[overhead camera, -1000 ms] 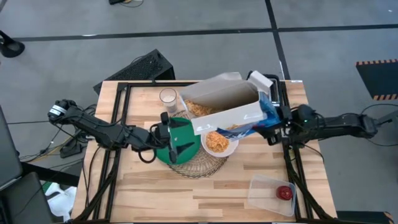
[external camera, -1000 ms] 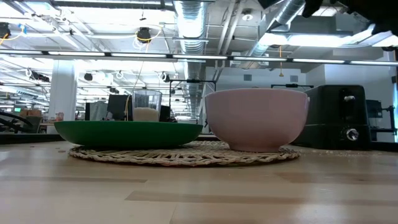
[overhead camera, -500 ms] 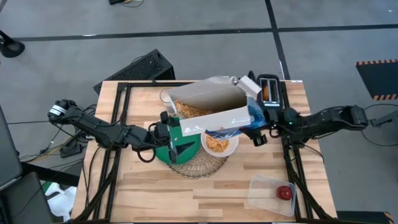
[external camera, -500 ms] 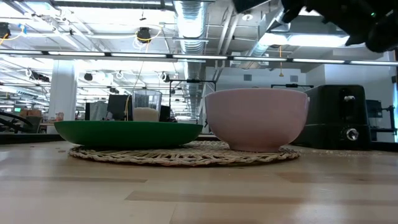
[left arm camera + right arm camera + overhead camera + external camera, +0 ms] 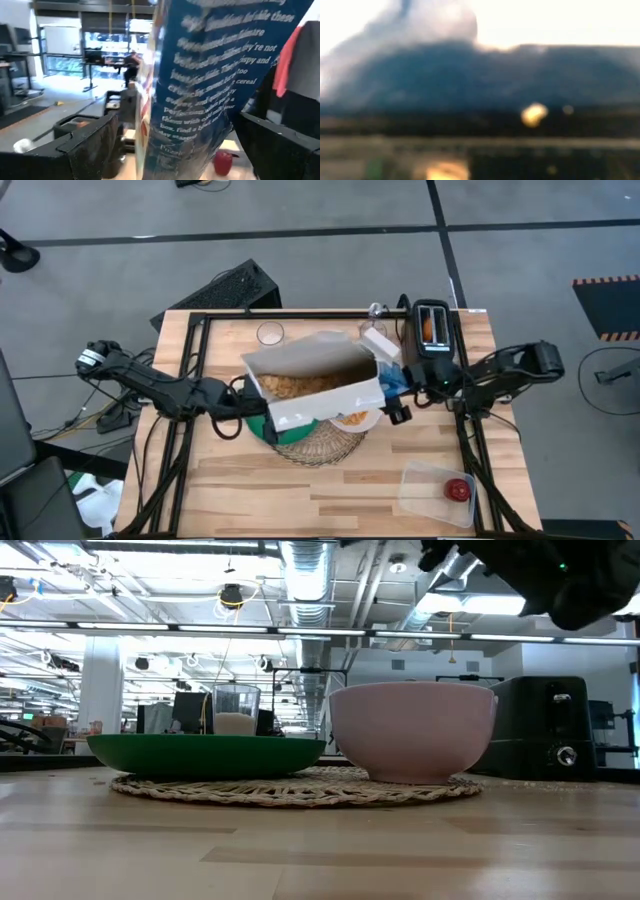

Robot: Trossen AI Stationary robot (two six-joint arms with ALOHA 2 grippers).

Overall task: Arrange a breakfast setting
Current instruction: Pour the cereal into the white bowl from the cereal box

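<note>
Two arms meet at the open cereal box in the high view: the right gripper pinches its blue end, holding it tilted above the green plate and white bowl on the woven mat. The left gripper sits beneath the box, its fingers spread wide. Low view: plate and bowl rest side by side on the mat, a glass behind. Left wrist view: blue printed carton fills the space between its fingers.

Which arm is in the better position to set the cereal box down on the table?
Probably the right: its gripper holds the cereal box at its blue end, above the bowl. The left gripper is mostly hidden under it.
</note>
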